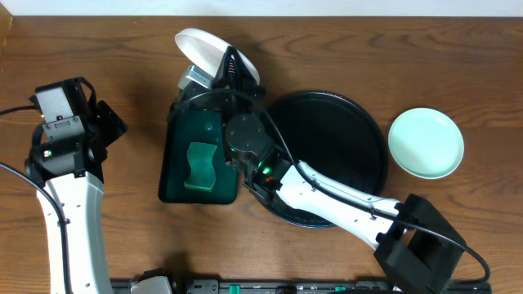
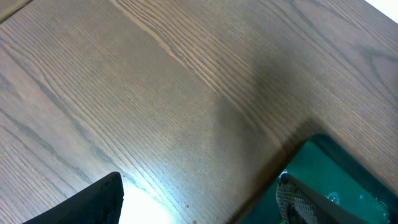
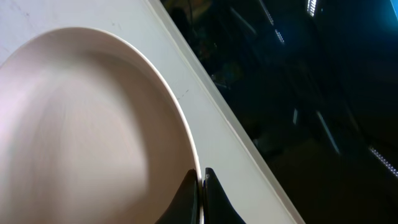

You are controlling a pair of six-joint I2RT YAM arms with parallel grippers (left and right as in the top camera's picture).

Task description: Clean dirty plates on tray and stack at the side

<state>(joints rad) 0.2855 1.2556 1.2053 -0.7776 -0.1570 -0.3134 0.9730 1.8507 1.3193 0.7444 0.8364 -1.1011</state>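
Right wrist view shows what overhead cannot: the right gripper [image 3: 200, 183] clamps the rim of the white plate [image 3: 93, 124] between its fingertips, with the hollow face toward the lens. Overhead shows the plate tilted, its long axis running from the gripper out and leftward. Just behind the gripper, under its arm, lies the black tray [image 1: 351, 139]. Beyond that, a mint plate [image 1: 425, 143] sits flat on the table [image 1: 482, 82]. The left gripper [image 1: 113, 126] hangs well apart; it is open.

Overhead looks straight down on the whole counter [image 1: 122, 49]. Left wrist faces it closely, sharing the green tray [image 2: 348, 180] corner; right wrist sits tight against the white plate [image 3: 81, 124].
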